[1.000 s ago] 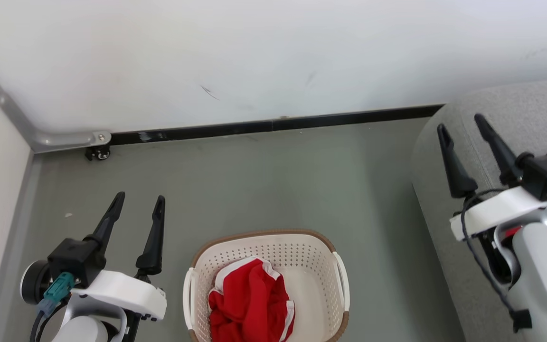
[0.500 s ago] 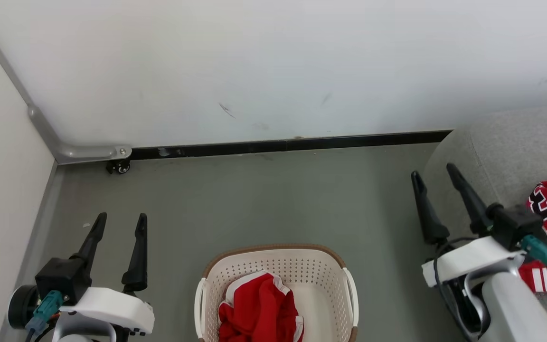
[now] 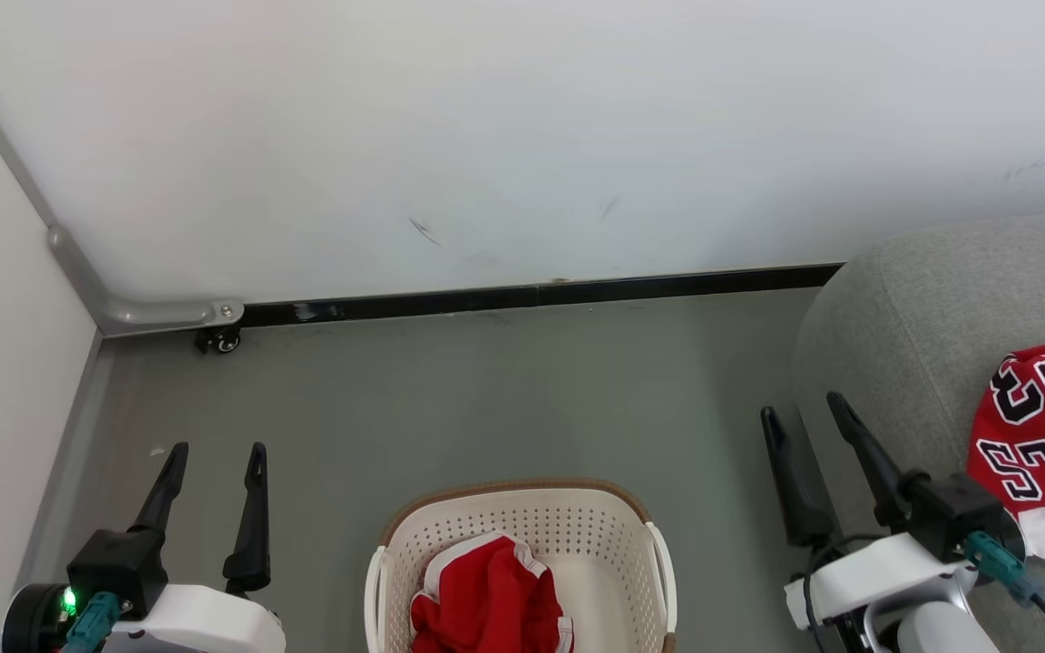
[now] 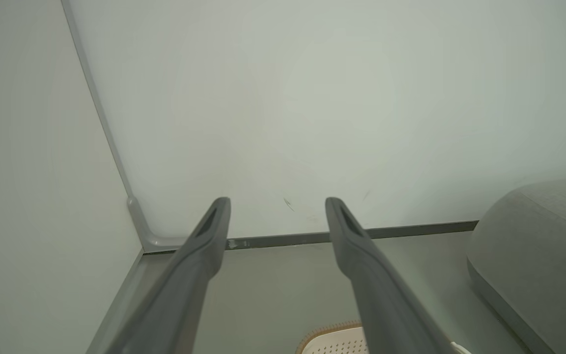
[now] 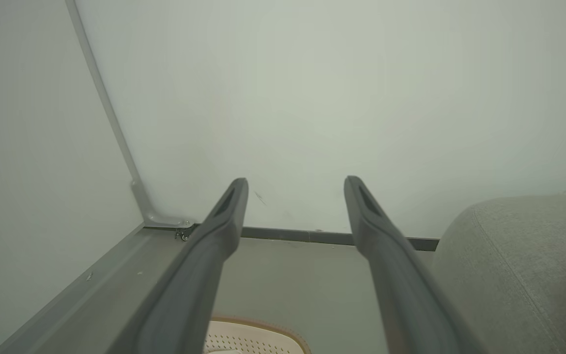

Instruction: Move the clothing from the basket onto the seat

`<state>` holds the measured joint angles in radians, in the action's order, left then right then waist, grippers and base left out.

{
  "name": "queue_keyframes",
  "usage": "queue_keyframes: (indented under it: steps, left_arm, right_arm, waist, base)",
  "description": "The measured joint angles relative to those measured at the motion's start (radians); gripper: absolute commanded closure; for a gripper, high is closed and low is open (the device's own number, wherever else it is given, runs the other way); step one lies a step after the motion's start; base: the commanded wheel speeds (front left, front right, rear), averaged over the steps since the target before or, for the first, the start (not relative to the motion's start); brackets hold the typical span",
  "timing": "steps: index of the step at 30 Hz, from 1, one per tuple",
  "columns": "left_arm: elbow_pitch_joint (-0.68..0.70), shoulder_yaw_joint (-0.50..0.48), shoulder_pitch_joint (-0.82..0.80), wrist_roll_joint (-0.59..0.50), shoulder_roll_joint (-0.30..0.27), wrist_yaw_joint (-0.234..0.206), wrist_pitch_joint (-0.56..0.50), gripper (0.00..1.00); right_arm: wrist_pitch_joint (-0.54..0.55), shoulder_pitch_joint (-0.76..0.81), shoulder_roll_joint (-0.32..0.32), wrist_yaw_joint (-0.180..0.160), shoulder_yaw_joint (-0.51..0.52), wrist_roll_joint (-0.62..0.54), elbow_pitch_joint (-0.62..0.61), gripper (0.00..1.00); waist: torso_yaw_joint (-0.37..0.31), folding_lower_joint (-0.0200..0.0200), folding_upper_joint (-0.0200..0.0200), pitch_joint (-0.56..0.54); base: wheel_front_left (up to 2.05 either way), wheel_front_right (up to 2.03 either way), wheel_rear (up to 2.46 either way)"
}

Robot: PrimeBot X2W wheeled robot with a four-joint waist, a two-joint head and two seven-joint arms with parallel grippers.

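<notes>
Both arms sit low in the head view for you. Your left gripper (image 3: pixel 219 451) hangs over the grey floor (image 3: pixel 486 390), left of the basket (image 3: pixel 522 492), jaws spread wide with nothing between them. Your right gripper (image 3: pixel 802 406) hovers where the rounded edge of the seat (image 3: pixel 903 336) meets the floor, jaws likewise spread and empty. Each wrist view shows its two fingers well apart, with the white wall (image 3: pixel 522 136) beyond. Now the clothing: the red shorts (image 3: pixel 491 599) lie bunched inside the basket, toward its left side, white trim showing. The jersey (image 3: pixel 1044 435) lies on the seat to the right of that gripper, black lettering facing up, its white hem toward you.
</notes>
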<state>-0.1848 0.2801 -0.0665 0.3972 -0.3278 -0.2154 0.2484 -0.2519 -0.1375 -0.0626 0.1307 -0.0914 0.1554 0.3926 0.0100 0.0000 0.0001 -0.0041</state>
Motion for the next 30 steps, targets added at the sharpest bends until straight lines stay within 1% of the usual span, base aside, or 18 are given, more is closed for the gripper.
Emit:
queue_keyframes:
  steps: [16, 24, 30]
  left_arm:
    - [0.015, -0.012, 0.037, -0.041, 0.023, 0.015, 0.0, 0.0]
    - [0.015, -0.017, 0.046, -0.051, 0.033, 0.024, 0.0, 0.0]
    - [0.019, -0.02, 0.051, -0.067, 0.044, 0.028, 0.0, 0.0]
  right_arm:
    - [0.0, 0.109, 0.011, 0.0, 0.011, -0.04, -0.061, 0.0]
    - [0.0, 0.124, 0.012, 0.0, 0.011, -0.039, -0.077, 0.0]
    - [0.0, 0.141, 0.012, 0.0, 0.005, -0.012, -0.097, 0.0]
  waist:
    - [-0.043, 0.0, 0.0, -0.009]
    - [-0.056, 0.0, -0.0001, -0.01]
    - [-0.062, 0.0, 0.0, -0.01]
  base:
    - [0.0, 0.0, 0.0]
    - [0.0, 0.0, 0.0]
    - [0.0, 0.0, 0.0]
